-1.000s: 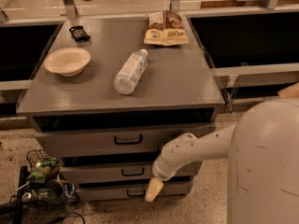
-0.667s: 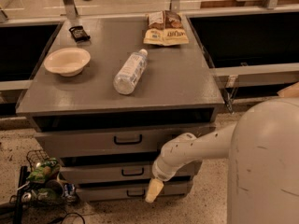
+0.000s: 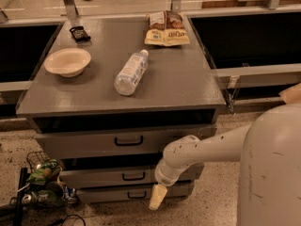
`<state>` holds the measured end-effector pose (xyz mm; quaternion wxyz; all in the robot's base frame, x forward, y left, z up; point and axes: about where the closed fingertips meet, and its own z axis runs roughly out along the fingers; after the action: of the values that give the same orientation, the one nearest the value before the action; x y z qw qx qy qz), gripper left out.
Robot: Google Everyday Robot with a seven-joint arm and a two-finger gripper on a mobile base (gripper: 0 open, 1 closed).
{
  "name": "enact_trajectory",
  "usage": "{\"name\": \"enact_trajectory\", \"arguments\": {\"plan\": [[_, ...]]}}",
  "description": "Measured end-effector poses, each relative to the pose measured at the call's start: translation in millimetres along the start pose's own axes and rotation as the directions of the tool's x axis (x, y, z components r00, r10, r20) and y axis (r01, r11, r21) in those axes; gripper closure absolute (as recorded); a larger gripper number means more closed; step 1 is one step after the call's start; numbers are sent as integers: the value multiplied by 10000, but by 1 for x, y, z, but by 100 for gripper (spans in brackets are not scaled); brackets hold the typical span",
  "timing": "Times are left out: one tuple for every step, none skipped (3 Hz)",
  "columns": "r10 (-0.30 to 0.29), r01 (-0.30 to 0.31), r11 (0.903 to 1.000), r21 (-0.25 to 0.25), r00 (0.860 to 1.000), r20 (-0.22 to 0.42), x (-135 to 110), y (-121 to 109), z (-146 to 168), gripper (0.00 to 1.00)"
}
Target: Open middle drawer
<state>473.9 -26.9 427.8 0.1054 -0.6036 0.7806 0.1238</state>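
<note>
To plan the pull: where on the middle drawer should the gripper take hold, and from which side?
Take the small black loop handle at the centre of the middle drawer front, coming straight from the front. The flat face offers no other hold, and the loop's bar lies horizontal, so clamp it from above and below. The gripper hangs lower, to the handle's right.

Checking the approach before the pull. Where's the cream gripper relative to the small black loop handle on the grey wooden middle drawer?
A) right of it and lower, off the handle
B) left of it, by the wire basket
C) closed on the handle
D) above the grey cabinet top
A: the cream gripper hangs right of and below the small black loop handle of the grey wooden middle drawer, apart from the handle.
</note>
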Motion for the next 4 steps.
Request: {"name": "enact_trajectory", "arguments": {"plan": [[-113, 114, 9996, -251, 9999, 52, 5, 8, -2, 0], [-215, 221, 9987, -458, 9997, 120, 10, 15, -3, 0], [-360, 372, 9976, -581, 9991, 225, 15, 23, -9, 0], [-504, 530, 9966, -623, 9978, 431, 25, 39, -23, 0]]}}
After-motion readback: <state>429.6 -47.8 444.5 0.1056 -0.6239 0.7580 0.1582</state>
